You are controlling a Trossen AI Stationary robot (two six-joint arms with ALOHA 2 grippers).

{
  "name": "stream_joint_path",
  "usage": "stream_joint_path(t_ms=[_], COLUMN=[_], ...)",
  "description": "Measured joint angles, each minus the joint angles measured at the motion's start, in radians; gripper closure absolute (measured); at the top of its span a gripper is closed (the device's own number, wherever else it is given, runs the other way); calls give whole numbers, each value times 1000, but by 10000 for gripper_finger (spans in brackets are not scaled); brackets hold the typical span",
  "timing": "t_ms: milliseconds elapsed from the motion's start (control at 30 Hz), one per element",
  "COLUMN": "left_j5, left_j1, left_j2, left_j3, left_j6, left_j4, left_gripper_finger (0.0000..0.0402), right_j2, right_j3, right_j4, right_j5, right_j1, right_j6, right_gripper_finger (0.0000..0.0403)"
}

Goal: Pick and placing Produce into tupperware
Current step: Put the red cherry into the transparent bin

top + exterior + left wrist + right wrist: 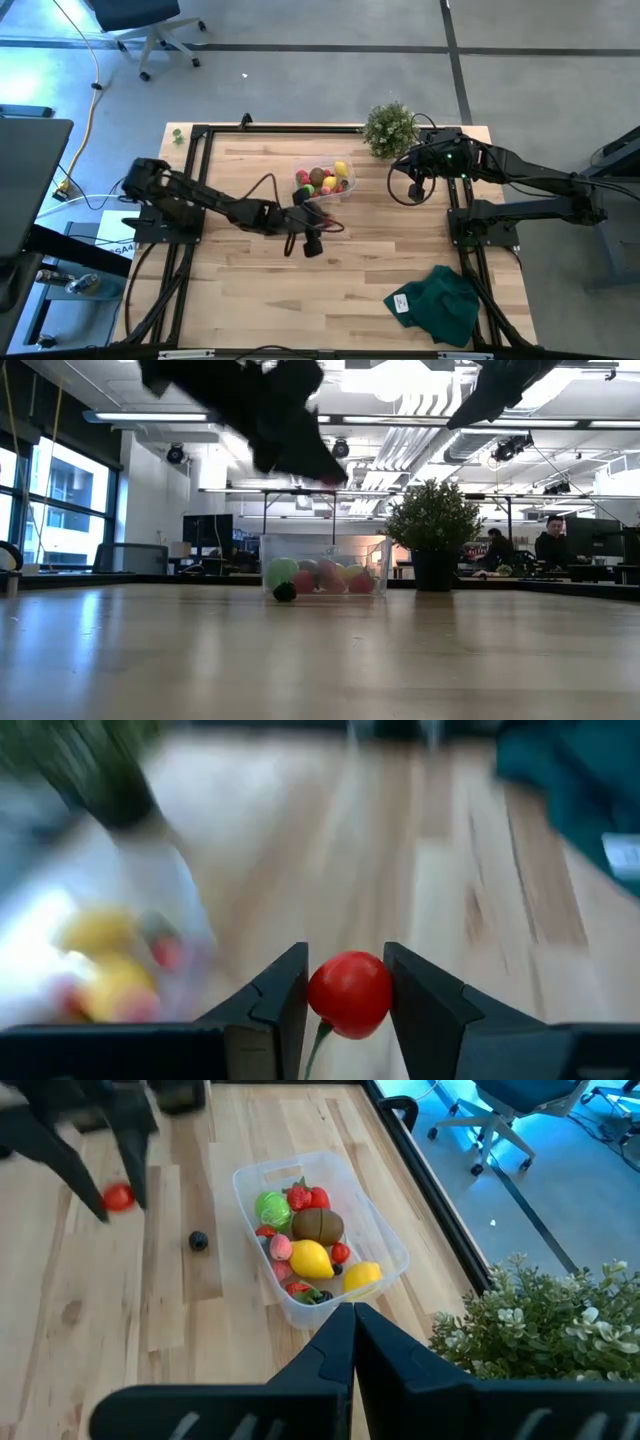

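2 dark fingers of the left gripper (pixel 347 995) clench a small round red tomato (pixel 349 993), its green stem hanging down, held above bare wood at 6 o'clock of the clear rectangular plastic tupperware (pixel 325 185). That tub's long axis runs from 11 to 5 o'clock in the right wrist view, and it holds a yellow lemon (pixel 312 1258), green ball (pixel 271 1208) and brown oval (pixel 318 1225). 1 dark berry (pixel 198 1240) lies just beside its wall. Open wooden tabletop (pixel 330 290) spreads toward 6 o'clock. The right gripper (pixel 353 1320), clamped empty, waits by the bushy potted plant (pixel 389 128).
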Motion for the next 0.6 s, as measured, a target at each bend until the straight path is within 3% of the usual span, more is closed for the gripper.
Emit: stream_joint_path(t_ms=[200, 367, 600], left_j5=[-60, -52, 124], left_j1=[60, 154, 332], left_j2=[-96, -121, -27], left_j3=[120, 290, 530], left_j6=[234, 397, 441], left_j4=[8, -141, -484], left_gripper_finger=[286, 286, 286], right_j2=[0, 0, 0], right_j3=[0, 0, 0], right_j4=[-1, 1, 1], right_j5=[0, 0, 1], right_j1=[0, 0, 0], right_j6=[0, 0, 0], right_gripper_finger=[402, 402, 402])
